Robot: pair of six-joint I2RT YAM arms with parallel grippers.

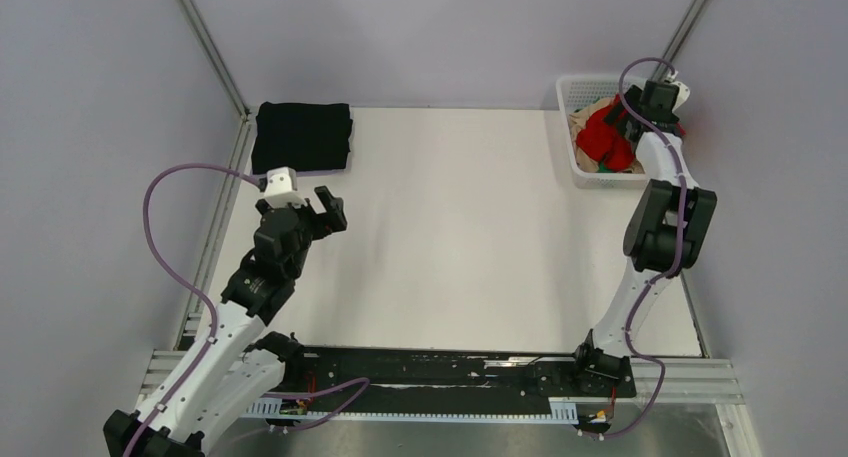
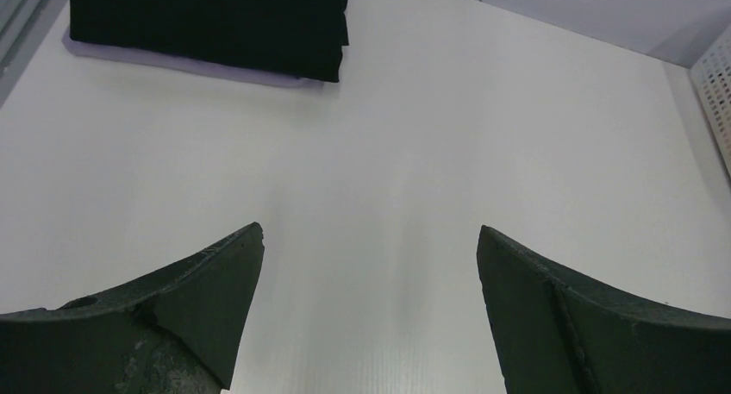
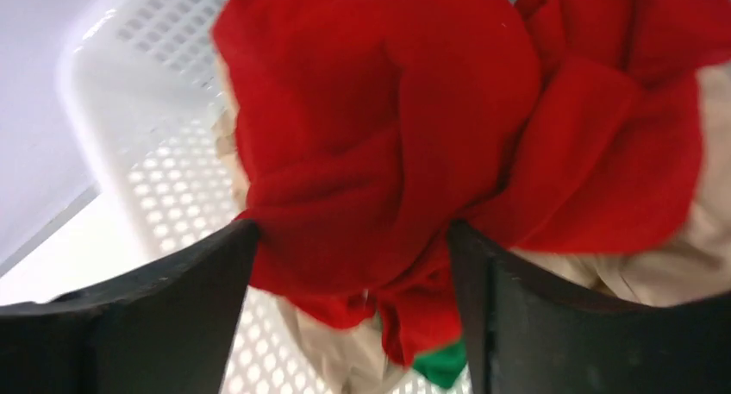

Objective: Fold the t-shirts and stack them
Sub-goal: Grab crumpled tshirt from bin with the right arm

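White desk (image 1: pixel 450 237); folded black cloth t-shirt (image 1: pixel 302 135) far-left. Left tool (image 2: pixel 371 265) wide, empty. Right tool (image 3: pixel 353 230) wide, straddling crumpled bright red cloth t-shirt (image 3: pixel 388 109) in white plastic lattice basket (image 3: pixel 164 178). Step: pickup. Next: clamp, lift clear.

Top external: fixed high behind the near edge, facing down and away, whole table (image 1: pixel 470 237) in frame. Left wrist: low over the table's left side, facing the far edge; shares the folded black t-shirt (image 1: pixel 302 135) with the top view. Right wrist: very near, facing into the white basket (image 1: pixel 592 79) at far right; shares basket and red t-shirt (image 1: pixel 605 142) with the top view.
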